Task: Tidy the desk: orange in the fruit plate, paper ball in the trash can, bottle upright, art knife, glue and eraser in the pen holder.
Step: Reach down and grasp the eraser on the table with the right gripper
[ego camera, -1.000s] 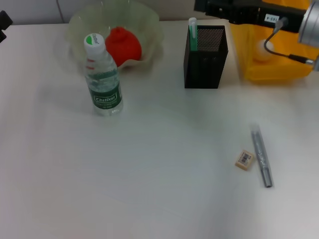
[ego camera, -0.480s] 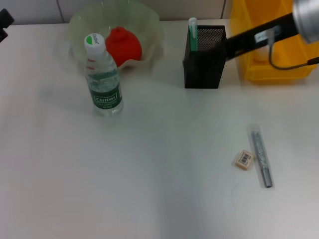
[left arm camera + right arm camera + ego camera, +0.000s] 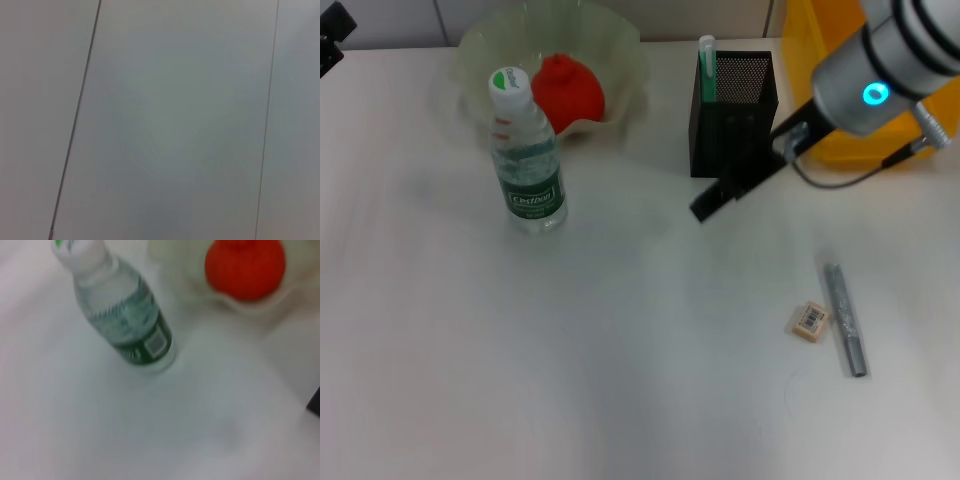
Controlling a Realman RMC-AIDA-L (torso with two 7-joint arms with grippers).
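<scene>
Right gripper (image 3: 712,203) now lower, in front of pen holder (image 3: 734,115), off the trash can (image 3: 820,120); jaw state not discernible. Eraser (image 3: 809,321) unmoved on desk (image 3: 620,350) beside art knife (image 3: 844,318). Bottle (image 3: 525,155) upright; orange (image 3: 566,92) in fruit plate (image 3: 620,50).

orange (image 3: 566,90) in fruit plate (image 3: 620,45) — bottle (image 3: 527,160) just before it

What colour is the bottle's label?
Dark green with white lettering on the bottle; it shows best in the head view.
</scene>
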